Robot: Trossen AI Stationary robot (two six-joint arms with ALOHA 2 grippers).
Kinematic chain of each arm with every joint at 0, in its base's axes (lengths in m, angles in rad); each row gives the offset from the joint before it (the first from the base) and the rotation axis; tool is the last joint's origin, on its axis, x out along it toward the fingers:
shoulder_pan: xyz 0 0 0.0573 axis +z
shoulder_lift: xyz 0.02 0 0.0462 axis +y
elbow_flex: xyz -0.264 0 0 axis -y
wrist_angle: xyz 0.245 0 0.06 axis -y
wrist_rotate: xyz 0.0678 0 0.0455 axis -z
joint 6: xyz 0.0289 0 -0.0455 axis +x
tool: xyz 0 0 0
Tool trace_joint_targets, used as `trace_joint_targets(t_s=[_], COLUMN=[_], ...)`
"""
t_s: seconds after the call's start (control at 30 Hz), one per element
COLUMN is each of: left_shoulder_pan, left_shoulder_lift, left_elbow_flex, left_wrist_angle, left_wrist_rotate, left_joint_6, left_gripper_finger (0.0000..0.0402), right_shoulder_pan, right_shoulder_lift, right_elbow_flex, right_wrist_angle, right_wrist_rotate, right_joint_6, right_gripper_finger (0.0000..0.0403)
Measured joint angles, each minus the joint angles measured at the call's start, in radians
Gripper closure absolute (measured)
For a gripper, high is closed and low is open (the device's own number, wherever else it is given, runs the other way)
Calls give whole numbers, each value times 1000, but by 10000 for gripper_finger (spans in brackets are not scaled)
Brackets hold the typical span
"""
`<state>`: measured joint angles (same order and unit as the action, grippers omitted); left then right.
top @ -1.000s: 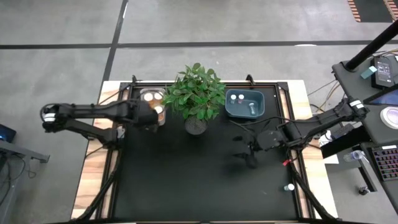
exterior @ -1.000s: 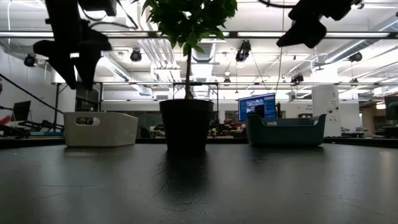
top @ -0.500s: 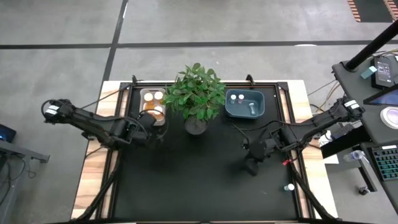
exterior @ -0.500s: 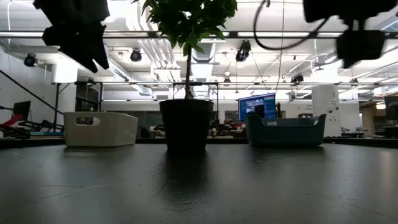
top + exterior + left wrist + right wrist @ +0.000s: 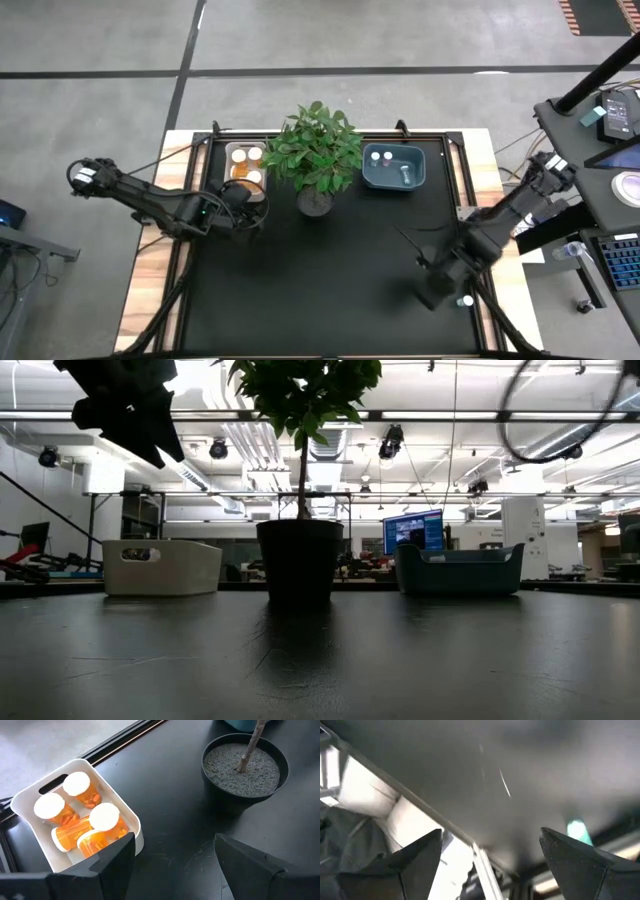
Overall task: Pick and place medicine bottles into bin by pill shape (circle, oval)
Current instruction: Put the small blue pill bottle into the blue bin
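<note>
Several orange medicine bottles [image 5: 82, 827] with white caps lie in the white bin [image 5: 30, 802] at the table's far left, also seen in the high view as the white bin [image 5: 247, 170]. A few tiny pale bottles sit in the blue bin [image 5: 393, 167]. One small pale bottle [image 5: 466, 299] stands alone by the table's near right corner. My left gripper [image 5: 250, 215] hovers open just on the near side of the white bin, nothing between its fingers [image 5: 117, 862]. My right gripper [image 5: 440, 278] hangs open above the mat, close to the lone bottle.
A leafy potted plant [image 5: 318, 150] stands between the two bins at the far middle; its pot [image 5: 245, 770] is close to my left gripper. The black mat [image 5: 300, 290] is bordered by a metal frame and wooden strips at both sides.
My left gripper has drawn back from above the white bin toward the table's near edge and then held still. My right gripper has swung from the mat's middle right toward the near right corner and the lone small bottle, rolling its wrist as it went. Both stayed open.
</note>
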<state>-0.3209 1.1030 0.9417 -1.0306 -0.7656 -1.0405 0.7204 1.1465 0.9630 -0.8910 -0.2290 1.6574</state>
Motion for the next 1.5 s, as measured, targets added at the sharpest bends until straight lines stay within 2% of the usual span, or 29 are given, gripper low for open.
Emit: trace_joint_targets(t_s=[0.13, 0.2, 0.47, 0.57, 0.7, 0.8, 1.0, 1.27, 1.5], left_shoulder_pan=[-2, -2, -3, -3, -3, -3, -3, -3, -3], left_shoulder_lift=[0, 0, 0, 0, 0, 0, 0, 0, 0], left_elbow_flex=[0, 0, 0, 0, 0, 0, -1, -1, -1], left_wrist_angle=[1, 1, 1, 1, 1, 1, 1, 2, 2], left_wrist_rotate=[0, 0, 0, 0, 0, 0, 0, 0, 0], left_joint_6=[0, 1, 4, 5, 5, 5, 5, 2, 1], left_gripper_finger=[147, 147, 147, 147, 147, 147, 147, 147, 147], right_shoulder_pan=[126, 187, 372, 397, 412, 412, 413, 416, 439], right_shoulder_lift=[1, 1, 3, 3, 10, 36, 136, 232, 263], right_elbow_flex=[-2, -6, -23, -29, -34, -34, -34, -24, -24], right_wrist_angle=[-18, -32, -153, -149, -150, -162, -174, -175, -170], right_wrist_rotate=[0, -16, -33, -19, 72, 99, 92, 38, 37], right_joint_6=[137, 148, -118, -211, -333, -427, -556, -619, -622], right_gripper_finger=[78, 78, 78, 78, 78, 78, 78, 78, 78])
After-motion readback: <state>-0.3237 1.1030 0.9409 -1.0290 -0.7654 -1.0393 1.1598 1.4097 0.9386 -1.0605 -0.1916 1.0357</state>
